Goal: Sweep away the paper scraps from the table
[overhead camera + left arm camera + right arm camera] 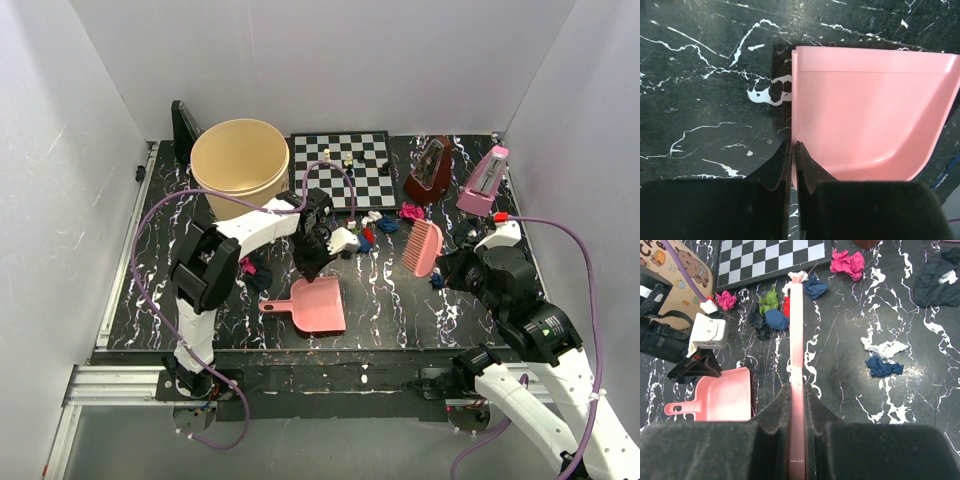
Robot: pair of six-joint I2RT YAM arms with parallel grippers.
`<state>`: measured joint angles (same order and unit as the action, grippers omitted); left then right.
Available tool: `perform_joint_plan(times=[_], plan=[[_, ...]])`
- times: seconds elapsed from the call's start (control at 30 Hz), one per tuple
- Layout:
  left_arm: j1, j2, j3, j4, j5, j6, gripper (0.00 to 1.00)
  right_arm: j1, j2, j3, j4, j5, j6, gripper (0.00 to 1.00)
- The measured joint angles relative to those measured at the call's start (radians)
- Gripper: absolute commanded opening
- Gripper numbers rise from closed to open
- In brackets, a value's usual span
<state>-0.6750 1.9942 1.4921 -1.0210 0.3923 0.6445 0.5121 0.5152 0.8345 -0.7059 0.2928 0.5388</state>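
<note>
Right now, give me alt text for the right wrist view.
The right gripper clamps a pink brush edge-on, its far end in the air above paper scraps near a chessboard on the black marbled table. A pink dustpan lies at lower left.

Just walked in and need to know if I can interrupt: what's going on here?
The left gripper is closed on the side wall of an empty pink dustpan lying on the table. The right gripper holds a pink comb-like brush, its tip pointing toward a cluster of paper scraps by the chessboard. More scraps lie scattered.
</note>
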Motion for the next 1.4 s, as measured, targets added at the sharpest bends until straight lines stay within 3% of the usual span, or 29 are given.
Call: perform_joint_plan(times=[0.2, 0.4, 0.77, 0.93, 1.13, 1.2, 1.23, 1.3, 1.37, 1.4], plan=[[0.000, -0.028, 0.011, 0.040, -0.010, -0.059, 0.00, 0.000, 0.000, 0.000, 0.000, 0.000, 0.000, 0.01], [0.002, -0.027, 0.179, 0.008, -0.064, -0.204, 0.00, 0.000, 0.000, 0.000, -0.001, 0.000, 0.000, 0.01], [0.006, 0.045, 0.324, -0.023, -0.154, -0.682, 0.00, 0.000, 0.000, 0.000, -0.001, 0.000, 0.000, 0.01], [0.010, 0.051, 0.279, 0.018, -0.202, -0.832, 0.00, 0.000, -0.003, 0.000, -0.001, 0.000, 0.003, 0.01], [0.103, -0.024, 0.069, 0.151, -0.219, -0.972, 0.01, 0.000, -0.021, 0.000, -0.002, 0.000, 0.003, 0.01], [0.141, -0.051, 0.023, 0.175, -0.230, -0.997, 0.13, 0.000, -0.024, 0.000, -0.003, 0.000, 0.003, 0.01], [0.156, -0.061, 0.011, 0.185, -0.240, -1.004, 0.31, 0.000, -0.025, 0.000, -0.003, 0.000, 0.003, 0.01], [0.165, -0.070, 0.002, 0.212, -0.262, -1.020, 0.50, 0.000, -0.025, 0.000, -0.003, 0.000, 0.003, 0.01], [0.158, -0.071, -0.007, 0.237, -0.282, -1.043, 0.76, 0.000, -0.025, 0.000, -0.003, -0.001, 0.004, 0.01], [0.154, -0.072, -0.015, 0.246, -0.286, -1.049, 0.79, 0.000, -0.025, 0.000, -0.003, -0.001, 0.004, 0.01]])
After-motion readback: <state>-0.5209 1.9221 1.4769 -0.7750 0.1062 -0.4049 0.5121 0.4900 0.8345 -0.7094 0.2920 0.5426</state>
